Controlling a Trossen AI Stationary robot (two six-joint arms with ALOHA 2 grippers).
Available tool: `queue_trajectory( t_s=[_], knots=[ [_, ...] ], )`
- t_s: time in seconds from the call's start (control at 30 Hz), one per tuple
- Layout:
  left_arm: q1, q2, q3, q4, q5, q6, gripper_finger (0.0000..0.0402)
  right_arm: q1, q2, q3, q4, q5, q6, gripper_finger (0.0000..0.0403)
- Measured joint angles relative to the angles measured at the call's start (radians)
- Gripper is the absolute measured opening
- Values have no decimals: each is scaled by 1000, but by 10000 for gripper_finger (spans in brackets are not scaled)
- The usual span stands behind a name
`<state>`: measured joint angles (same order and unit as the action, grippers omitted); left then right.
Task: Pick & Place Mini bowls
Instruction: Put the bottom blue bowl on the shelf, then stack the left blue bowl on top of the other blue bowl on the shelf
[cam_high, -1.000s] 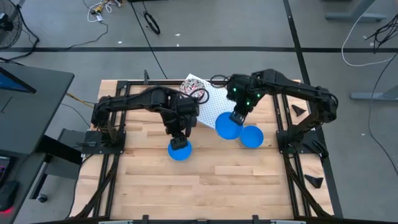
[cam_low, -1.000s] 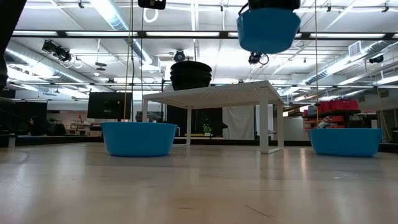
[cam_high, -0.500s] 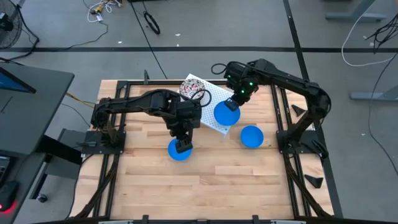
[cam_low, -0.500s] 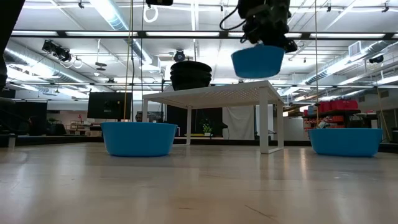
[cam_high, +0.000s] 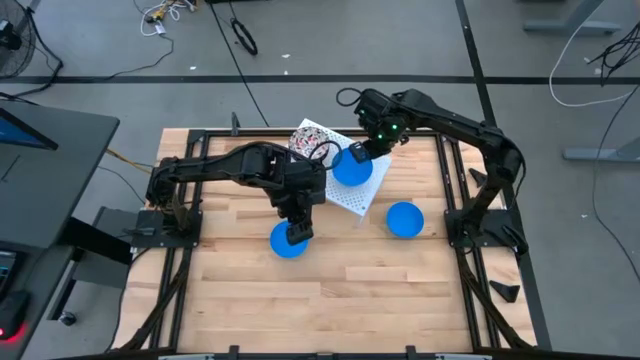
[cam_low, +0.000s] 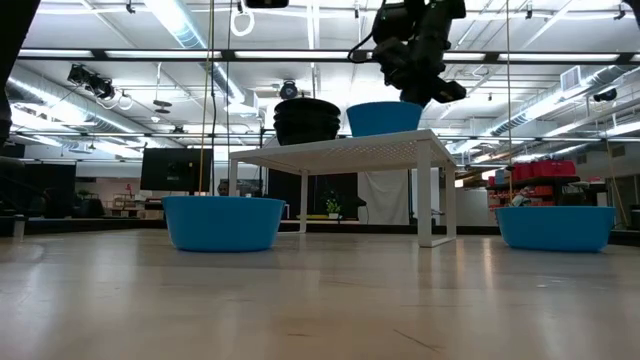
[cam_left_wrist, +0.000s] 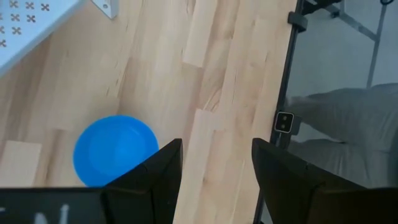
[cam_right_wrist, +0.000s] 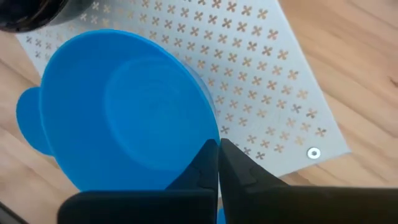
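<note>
- Right gripper (cam_high: 357, 153) pinched onto rim of blue bowl (cam_high: 352, 167), over white perforated rack (cam_high: 345, 196). Fingers (cam_right_wrist: 211, 163) pressed together on rim in right wrist view.
- Held bowl (cam_low: 385, 117) at rack-top level in low view, base at the rack surface (cam_low: 350, 150); contact or small gap: cannot tell.
- Left gripper (cam_high: 297, 232) over second blue bowl (cam_high: 288, 241) on wooden table (cam_high: 350, 290), near-left of rack. Fingers (cam_left_wrist: 152, 177) spread apart, nothing between them; bowl (cam_left_wrist: 115, 149) seen below and just beside the gap in left wrist view.
- Third blue bowl (cam_high: 404, 219) on table, right of rack, clear of both arms. Low view: same bowl at right (cam_low: 555, 227), second bowl at left (cam_low: 223, 222), both flat on table.
- Speckled red-and-white bowl (cam_high: 310, 138) on far-left part of rack, partly hidden under left arm. Low view shows dark stack (cam_low: 307, 120) on rack top just beside held bowl; count of stacked pieces not readable.
- Rack standing on legs, corner screw (cam_right_wrist: 314, 153) visible near edge in right wrist view.
</note>
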<state>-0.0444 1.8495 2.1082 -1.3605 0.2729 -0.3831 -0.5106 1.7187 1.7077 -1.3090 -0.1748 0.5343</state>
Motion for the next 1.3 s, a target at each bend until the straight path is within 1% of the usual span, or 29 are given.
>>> queue_trajectory(
  t_s=[0.17,0.33,0.63,0.73,0.87,1.1,1.3],
  knots=[
    [0,0,0,0,0,11,197,0,0,0,4,2,11,0],
    [0,0,0,0,0,13,197,2,0,-4,4,27,8,0],
    [-1,0,0,0,0,10,197,2,-1,-93,71,25,11,0],
    [-1,0,0,0,0,10,197,2,-4,-99,80,25,10,3],
    [-1,0,0,0,0,9,197,2,-3,-100,84,13,-14,22],
    [-1,0,0,1,0,9,197,2,-1,-101,74,4,-39,73],
    [-1,0,0,3,0,9,197,-9,-32,-101,70,0,-61,114]
  ],
)
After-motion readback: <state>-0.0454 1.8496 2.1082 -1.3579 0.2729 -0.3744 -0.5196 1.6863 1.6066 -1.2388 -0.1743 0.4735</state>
